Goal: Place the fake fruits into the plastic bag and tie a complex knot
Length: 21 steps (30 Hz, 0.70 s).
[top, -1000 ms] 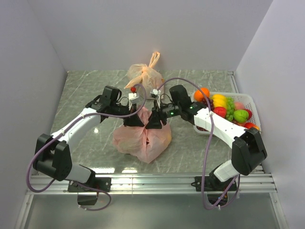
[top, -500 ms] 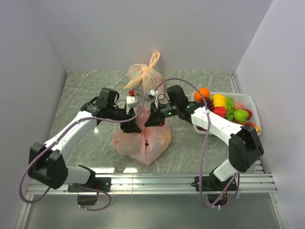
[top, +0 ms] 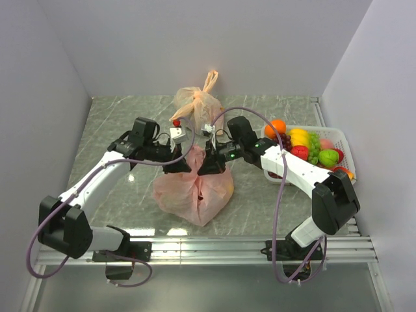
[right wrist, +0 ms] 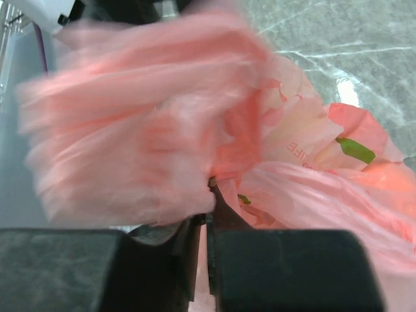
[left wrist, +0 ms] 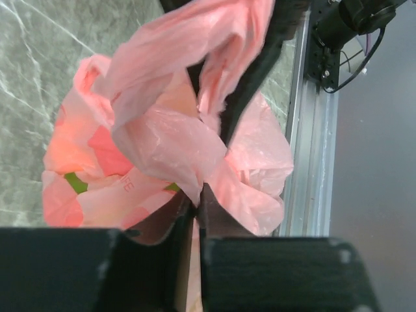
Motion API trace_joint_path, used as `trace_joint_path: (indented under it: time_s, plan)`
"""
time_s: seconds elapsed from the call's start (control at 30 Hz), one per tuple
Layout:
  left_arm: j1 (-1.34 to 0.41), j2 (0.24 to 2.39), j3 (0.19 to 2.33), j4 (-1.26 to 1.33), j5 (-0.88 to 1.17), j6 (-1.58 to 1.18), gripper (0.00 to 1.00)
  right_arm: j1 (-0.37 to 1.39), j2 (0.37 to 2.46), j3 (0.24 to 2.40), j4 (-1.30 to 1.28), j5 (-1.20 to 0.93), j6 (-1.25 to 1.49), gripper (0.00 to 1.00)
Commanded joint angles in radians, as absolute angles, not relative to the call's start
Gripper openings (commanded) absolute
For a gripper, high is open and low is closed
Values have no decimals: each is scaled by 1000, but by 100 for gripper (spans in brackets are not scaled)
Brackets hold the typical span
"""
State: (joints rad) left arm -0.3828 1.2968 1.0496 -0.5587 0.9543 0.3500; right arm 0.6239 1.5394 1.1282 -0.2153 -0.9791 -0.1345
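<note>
The pink-red plastic bag (top: 194,194) lies in the middle of the table with fruit shapes showing through its film. My left gripper (top: 179,164) is shut on one bag handle (left wrist: 188,162), pinched between its black fingers (left wrist: 218,218). My right gripper (top: 209,166) is shut on the other handle (right wrist: 149,149), which is blurred. The two grippers hold the handles close together above the bag's mouth. More fake fruits (top: 305,148), an orange, grapes, yellow, red and green ones, lie in a white basket (top: 344,153) at the right. No finished knot shows.
A paler orange-beige bag (top: 195,101) with upright tied handles stands at the back middle. A small red piece (top: 176,122) shows near the left wrist. Walls close in left, back and right. An aluminium rail (top: 208,247) runs along the near edge.
Both grippers have stayed at about the same height. The left arm has swung further left and straightened. The bag is about as tall as before.
</note>
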Motion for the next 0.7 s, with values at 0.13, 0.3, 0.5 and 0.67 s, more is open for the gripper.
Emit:
trace_joint_path:
  time_s: [0.13,0.3,0.5,0.67]
  plan:
    - [-408,1348,1111,-500,1002,339,1,637,1532,1187,-207,-1008,-150,29]
    - [-411,1319,1068,-443,985,288,1,647,1554,1192,-169,-1000,-117,36]
    - [-417,1281,1022,-361,982,178,1,669,1577,1195,-109,-963,-68,38]
    - [-417,1244,1029,-403,974,170,10,669,1589,1213,-118,-965,-70,1]
